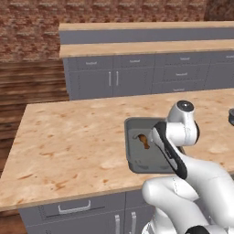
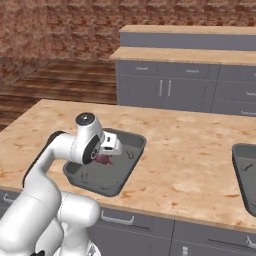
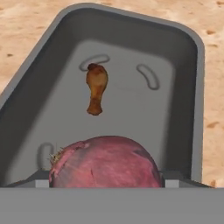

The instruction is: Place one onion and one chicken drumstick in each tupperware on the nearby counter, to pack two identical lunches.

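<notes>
Gripper point(image 2: 106, 156) hangs over the near tupperware point(image 2: 131, 152) in the right base view, a dull maroon onion point(image 2: 102, 159) just under it; a second tupperware point(image 2: 243, 172) sits well apart on the counter point(image 2: 190, 150).

Left base view: a drumstick point(image 1: 144, 140) lies inside the tray.

Hand view: the onion sits close below, between the wide-spread jaws; whether they touch it I cannot tell.

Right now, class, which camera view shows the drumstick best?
The hand view: the drumstick lies whole and unobstructed on the tupperware floor, beyond the onion. The left base view shows it small, beside the arm. In the right base view I cannot make it out behind the arm.
</notes>
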You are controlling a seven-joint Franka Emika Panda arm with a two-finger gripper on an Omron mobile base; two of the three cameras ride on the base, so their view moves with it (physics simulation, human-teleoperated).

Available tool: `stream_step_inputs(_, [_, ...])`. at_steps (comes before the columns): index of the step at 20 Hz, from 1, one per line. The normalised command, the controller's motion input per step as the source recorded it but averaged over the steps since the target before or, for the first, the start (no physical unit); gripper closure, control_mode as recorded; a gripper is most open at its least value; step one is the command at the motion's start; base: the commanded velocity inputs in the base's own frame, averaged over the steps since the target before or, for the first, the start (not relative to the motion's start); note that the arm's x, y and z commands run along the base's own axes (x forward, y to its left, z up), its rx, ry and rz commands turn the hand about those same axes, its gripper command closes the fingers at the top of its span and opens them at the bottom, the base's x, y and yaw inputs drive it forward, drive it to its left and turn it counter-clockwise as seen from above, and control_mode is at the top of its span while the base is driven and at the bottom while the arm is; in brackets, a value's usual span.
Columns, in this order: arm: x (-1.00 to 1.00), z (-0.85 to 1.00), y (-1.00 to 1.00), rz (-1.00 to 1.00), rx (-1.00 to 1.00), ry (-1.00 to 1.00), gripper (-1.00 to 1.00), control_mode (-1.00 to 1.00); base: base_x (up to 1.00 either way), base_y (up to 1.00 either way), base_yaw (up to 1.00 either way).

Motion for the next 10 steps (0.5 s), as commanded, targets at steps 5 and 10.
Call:
stream_step_inputs(5, [0.3,-0.23,-0.01,0.0,-0.01,0.0,1.0,-1.0,0.0,0.0,0.0])
stream_step_inputs(10, [0.27,-0.2,-0.04,0.0,0.0,0.0,1.0,-1.0,0.0,0.0,0.0])
